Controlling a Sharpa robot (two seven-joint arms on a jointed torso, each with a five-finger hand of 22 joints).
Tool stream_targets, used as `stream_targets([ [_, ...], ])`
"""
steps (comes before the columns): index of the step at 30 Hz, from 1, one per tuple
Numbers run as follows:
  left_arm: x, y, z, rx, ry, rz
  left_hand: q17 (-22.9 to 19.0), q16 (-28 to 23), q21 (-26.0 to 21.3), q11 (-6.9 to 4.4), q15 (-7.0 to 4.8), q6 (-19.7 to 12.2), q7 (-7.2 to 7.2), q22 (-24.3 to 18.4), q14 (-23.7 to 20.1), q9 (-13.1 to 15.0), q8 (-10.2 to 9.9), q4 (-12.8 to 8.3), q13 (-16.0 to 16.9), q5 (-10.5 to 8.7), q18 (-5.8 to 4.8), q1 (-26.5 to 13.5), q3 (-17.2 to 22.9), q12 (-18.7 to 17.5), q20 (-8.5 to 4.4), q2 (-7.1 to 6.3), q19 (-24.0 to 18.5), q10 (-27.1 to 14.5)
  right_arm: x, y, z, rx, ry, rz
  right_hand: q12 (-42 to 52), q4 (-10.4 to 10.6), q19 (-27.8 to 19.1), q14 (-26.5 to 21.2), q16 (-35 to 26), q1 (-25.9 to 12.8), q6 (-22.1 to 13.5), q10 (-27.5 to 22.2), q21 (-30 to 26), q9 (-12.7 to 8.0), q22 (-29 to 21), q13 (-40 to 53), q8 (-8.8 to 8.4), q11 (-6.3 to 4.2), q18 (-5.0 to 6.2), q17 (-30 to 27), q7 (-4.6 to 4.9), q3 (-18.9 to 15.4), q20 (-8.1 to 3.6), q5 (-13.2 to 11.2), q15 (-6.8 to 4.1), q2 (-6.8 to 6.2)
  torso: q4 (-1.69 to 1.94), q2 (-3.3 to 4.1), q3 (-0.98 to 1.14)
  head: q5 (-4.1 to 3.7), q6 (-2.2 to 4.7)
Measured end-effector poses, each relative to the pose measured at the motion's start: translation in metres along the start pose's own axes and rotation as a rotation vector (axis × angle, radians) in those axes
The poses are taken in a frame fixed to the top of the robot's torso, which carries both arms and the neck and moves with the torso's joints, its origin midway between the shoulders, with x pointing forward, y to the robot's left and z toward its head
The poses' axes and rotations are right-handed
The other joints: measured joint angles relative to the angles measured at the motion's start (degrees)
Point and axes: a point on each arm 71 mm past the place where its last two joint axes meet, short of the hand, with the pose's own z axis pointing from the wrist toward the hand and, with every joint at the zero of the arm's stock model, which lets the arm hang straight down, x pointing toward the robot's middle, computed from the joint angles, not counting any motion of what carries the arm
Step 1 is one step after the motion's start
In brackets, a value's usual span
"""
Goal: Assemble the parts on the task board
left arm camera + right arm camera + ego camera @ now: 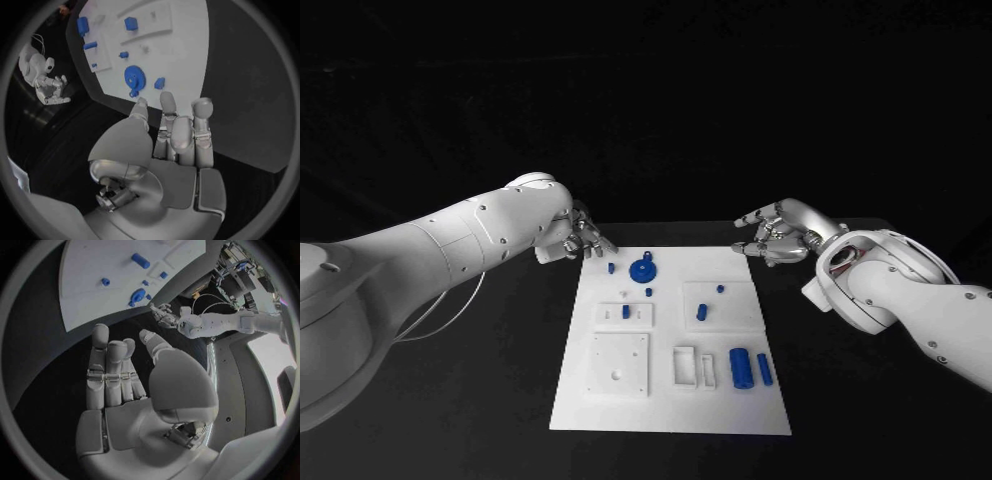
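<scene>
Fingers [596,240] of two empty hands beside one task board [672,400].

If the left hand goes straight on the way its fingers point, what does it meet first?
Probably the small blue peg at the board's edge, just ahead of the left hand; the blue wheel sits beside it. Height above the board is unclear.

Lab: equipment rack [240,275], black table [473,400]

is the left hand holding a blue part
No, the left hand holds nothing, its fingers straight beside the task board.
</scene>
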Motion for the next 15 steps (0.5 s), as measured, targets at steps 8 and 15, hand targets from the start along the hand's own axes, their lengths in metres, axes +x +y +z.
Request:
stream_targets([
  [8, 0.009, -0.002, 0.003, -0.002, 0.049, 0.044, -1.6, -0.5, -2.0, -0.03, 0.23, -0.5, -0.02, 0.0, -0.2, 2.6, -2.1, 2.3, -0.5, -4.31, 0.0, -1.8, 2.3, 0.0, -0.13, -3.34, -1.0, -0.7, -0.002, 0.001, 0.0, -0.003, -0.004, -0.001, 0.0, 0.0, 0.0, 0.0, 0.0, 0.0, -0.2, 0.0, 0.0, 0.0, 0.0, 0.0, 0.0, 0.0, 0.0, 0.0, -0.2, 0.0, 0.0, 0.3, 0.0, 0.0, -0.05, 0.26, -0.14, -0.17, 0.24],
  [15, 0.014, -0.002, 0.006, 0.002, 0.073, 0.059, -1.6, -0.5, -2.3, -0.03, 0.09, 0.1, -0.06, 0.0, -0.4, 2.0, -3.6, 9.0, -0.8, -7.1, -0.01, -2.3, 5.6, -0.5, -0.13, -9.58, -1.0, -0.7, -0.003, 0.002, 0.0, -0.006, -0.005, -0.001, 0.0, 0.0, 0.0, 0.0, 0.0, 0.0, -0.3, 0.0, 0.0, 0.0, 0.0, 0.0, 0.0, 0.0, 0.0, 0.0, -0.07, 0.0, 0.0, 0.3, 0.0, 0.0, -0.1, 0.27, -0.09, -0.17, 0.05],
])
